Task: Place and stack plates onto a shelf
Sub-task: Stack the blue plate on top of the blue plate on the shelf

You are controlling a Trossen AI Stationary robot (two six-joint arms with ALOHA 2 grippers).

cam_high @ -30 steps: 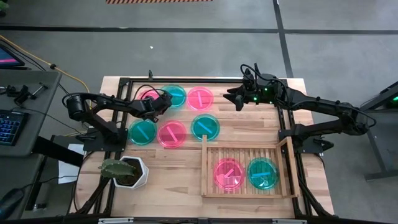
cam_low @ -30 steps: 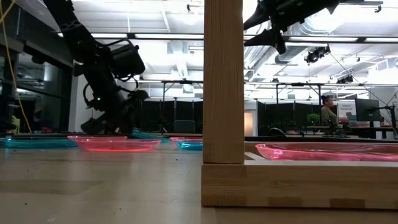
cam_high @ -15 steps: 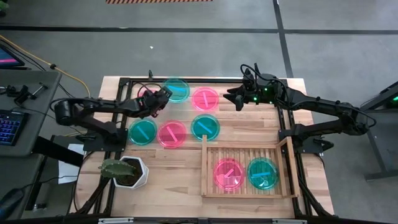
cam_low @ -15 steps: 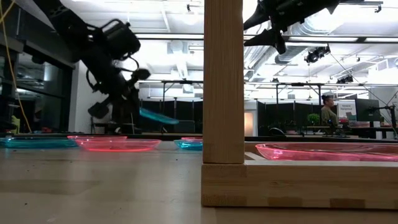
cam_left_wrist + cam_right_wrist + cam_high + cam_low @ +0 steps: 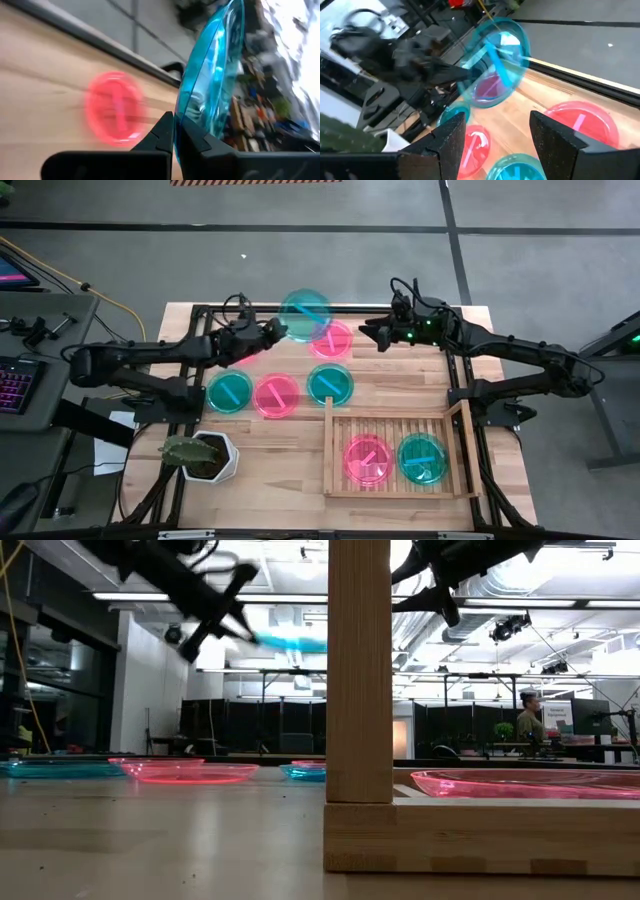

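One teal plate (image 5: 304, 316) — pinched by its rim — in the left claw (image 5: 270, 332).

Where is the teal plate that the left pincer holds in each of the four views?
High view: held teal plate at the table's far edge, overlapping a pink plate.
Low view: plate high in the air, left of the wooden post.
Left wrist view: plate edge-on, rising from the left pincer.
Right wrist view: plate upper middle.
Shared landmark: that pink plate beneath.

Teal-blue plate (image 5: 305, 314) with a lighter centre bar, held at the dark left gripper (image 5: 272, 330); pink plate (image 5: 334, 338) beneath it
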